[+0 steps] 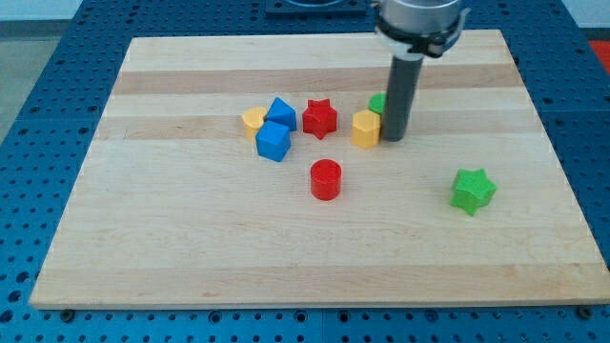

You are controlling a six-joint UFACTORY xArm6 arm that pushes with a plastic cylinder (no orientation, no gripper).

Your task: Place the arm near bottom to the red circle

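Camera view: the red circle is a short, upright red cylinder with a flat round top, standing alone on the pale wooden tabletop about at the centre and nearer the view's bottom than the main cluster of blocks. Nothing touches it.

There are no containers; every block sits directly on the tabletop. Farther back, from left to right, lie a yellow heart-like block, a blue triangular block with a blue cube-like block just in front of it, a red star, and a yellow hexagonal block. A green star stands well apart at the right.

The rod carries no fingers, so there is no opening or closing to tell. My tip rests just right of the yellow hexagonal block, seemingly touching it, up and to the right of the red circle and well apart from it.

A green block is mostly hidden behind the rod, its shape unreadable. The arm's upper part is cut off at the view's top.
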